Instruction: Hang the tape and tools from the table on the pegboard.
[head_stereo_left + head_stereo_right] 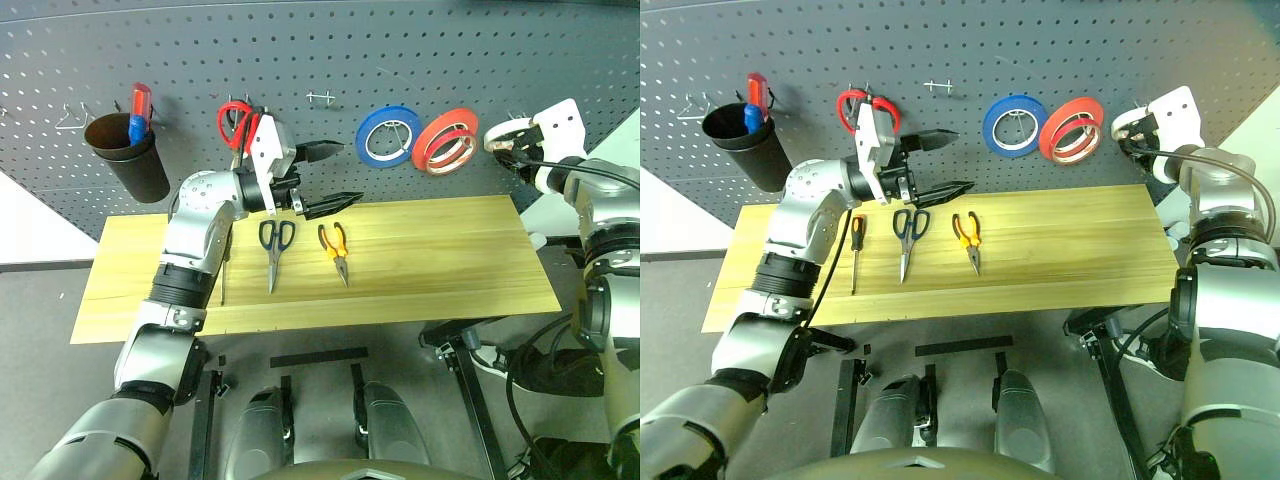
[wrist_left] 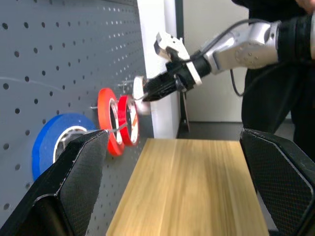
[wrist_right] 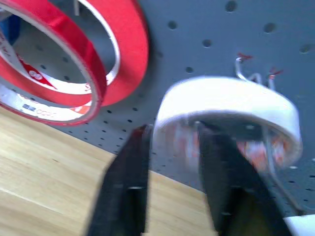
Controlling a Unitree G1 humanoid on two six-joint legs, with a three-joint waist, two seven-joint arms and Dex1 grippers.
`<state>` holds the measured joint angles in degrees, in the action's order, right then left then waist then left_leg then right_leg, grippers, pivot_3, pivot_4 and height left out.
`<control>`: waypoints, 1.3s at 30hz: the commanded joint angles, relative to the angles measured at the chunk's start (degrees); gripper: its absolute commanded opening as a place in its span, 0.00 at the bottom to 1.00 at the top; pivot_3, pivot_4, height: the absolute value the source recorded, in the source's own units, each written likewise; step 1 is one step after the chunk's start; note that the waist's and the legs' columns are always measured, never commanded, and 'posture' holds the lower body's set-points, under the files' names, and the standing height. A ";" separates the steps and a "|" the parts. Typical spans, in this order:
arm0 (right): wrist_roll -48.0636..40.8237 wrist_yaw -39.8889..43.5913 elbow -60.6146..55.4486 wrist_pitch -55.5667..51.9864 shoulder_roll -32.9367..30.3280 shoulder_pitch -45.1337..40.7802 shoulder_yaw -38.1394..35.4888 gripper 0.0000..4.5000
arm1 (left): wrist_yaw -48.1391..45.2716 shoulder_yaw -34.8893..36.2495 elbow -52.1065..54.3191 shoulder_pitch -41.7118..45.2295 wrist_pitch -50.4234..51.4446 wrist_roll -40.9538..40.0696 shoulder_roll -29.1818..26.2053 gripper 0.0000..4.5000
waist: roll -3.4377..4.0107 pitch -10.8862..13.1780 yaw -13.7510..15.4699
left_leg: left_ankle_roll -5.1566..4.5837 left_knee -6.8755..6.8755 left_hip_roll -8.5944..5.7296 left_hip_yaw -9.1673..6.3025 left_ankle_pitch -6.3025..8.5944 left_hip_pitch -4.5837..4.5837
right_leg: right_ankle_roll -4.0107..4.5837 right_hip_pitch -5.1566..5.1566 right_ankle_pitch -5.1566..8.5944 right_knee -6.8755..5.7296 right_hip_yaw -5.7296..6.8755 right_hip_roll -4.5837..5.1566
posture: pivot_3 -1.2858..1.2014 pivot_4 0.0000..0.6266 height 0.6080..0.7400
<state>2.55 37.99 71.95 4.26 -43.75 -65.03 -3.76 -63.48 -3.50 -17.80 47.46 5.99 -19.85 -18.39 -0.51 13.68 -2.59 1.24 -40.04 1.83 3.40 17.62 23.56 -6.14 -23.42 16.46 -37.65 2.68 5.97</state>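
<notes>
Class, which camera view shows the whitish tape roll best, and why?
The right wrist view: the tape roll looms large at the pegboard hook, around one finger of the right gripper. Both eye views show it small at that gripper; the left wrist view shows it distant.

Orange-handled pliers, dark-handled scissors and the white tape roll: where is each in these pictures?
pliers (image 1: 336,245): left eye view, on the orange handles.
scissors (image 1: 276,236): left eye view, on the dark handle loops.
white tape roll (image 3: 231,105): right wrist view, on its outer band.
</notes>
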 commanded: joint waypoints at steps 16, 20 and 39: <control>-14.55 22.24 -51.71 -40.92 -3.74 25.38 -2.06 0.74 | 2.56 1.11 12.38 -9.37 8.01 -1.43 -7.21 1.00 | 0.23 -0.26 -0.12 | 0.00 -0.09 0.02 -0.03 0.00 -0.09 | 0.00 -0.02 0.00 -0.34 -0.03 -0.01 | 0.49 0.20 0.94; -15.86 18.83 -62.15 -49.78 -1.25 29.62 -0.17 1.00 | 3.20 0.83 11.98 -11.50 8.29 0.23 -9.78 1.00 | 0.38 -0.39 0.11 | 0.08 -0.15 0.02 -0.03 -0.05 -0.14 | 0.00 -0.02 0.00 -0.36 -0.05 -0.03 | 0.49 0.21 0.94; -14.43 1.88 -55.13 -64.79 18.79 14.29 10.26 1.00 | -6.01 10.34 16.40 -22.27 9.37 -8.41 -21.78 1.00 | 0.23 -0.53 0.11 | 0.08 -0.11 0.01 -0.05 -0.04 -0.09 | 0.01 -0.08 0.00 -0.43 -0.14 -0.03 | 0.51 0.29 0.94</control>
<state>-12.02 40.50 16.16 -61.43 -25.53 -48.63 6.47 -67.66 3.46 -4.39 25.36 14.04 -24.18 -38.88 -0.28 13.15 -2.48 1.31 -40.12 1.84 3.33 17.58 23.47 -6.13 -23.51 16.46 -38.09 2.54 5.94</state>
